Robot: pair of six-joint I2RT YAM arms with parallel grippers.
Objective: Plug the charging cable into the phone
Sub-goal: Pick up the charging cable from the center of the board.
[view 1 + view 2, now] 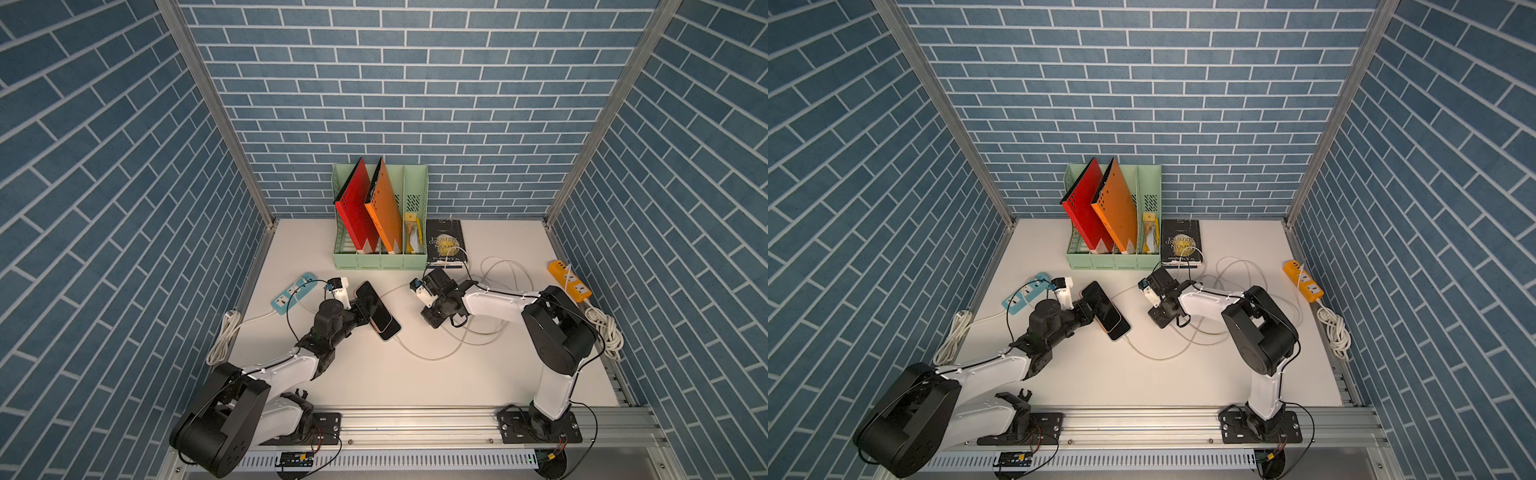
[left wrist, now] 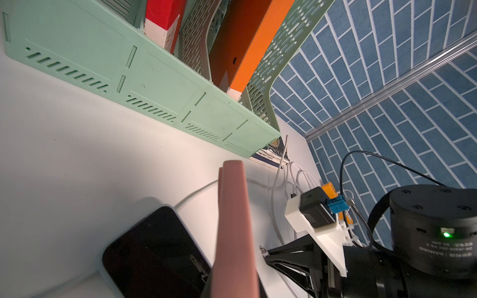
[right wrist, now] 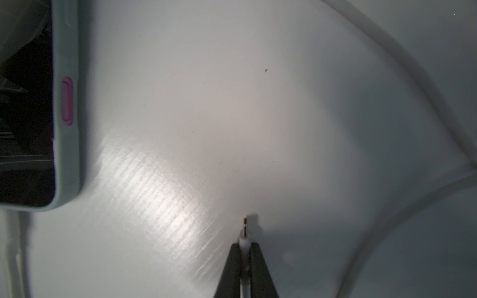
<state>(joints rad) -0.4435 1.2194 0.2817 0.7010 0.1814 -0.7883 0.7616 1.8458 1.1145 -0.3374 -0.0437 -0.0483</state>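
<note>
Found the right pincer point(image 3: 244, 245) pressed together on the small white plug point(image 3: 244, 236) of the white charging cable point(image 3: 244, 290), metal tip aimed down at the white bench point(image 3: 232, 103). Could not tell whether tip and bench touched. Noted the plug well apart from the dark-screened phone in a pale grey-green case point(image 3: 65, 160), seated in no port. Located the phone point(image 1: 387, 325) lying flat, screen up, near the bench's middle between the two arms. Found the left pincer point(image 1: 363, 310) clamped on a flat pink-edged slab point(image 2: 232, 219), held in the air above the phone and overlapping it in both top views; could not identify the slab further. Recorded white cable loops point(image 1: 430, 359) on the bench between phone and right arm, one run reaching the phone's near end; could not tell whether plugged in there. Logged, further out, a mint-green plastic file rack point(image 1: 380, 262) against the back wall, holding a red folder point(image 1: 357, 212) and an orange folder point(image 1: 384, 208), both leaning; a black book point(image 1: 445, 241) flat beside the rack; a light-blue power strip point(image 1: 286, 297) at the left edge; an orange power strip point(image 1: 569, 282) at the right edge.
</note>
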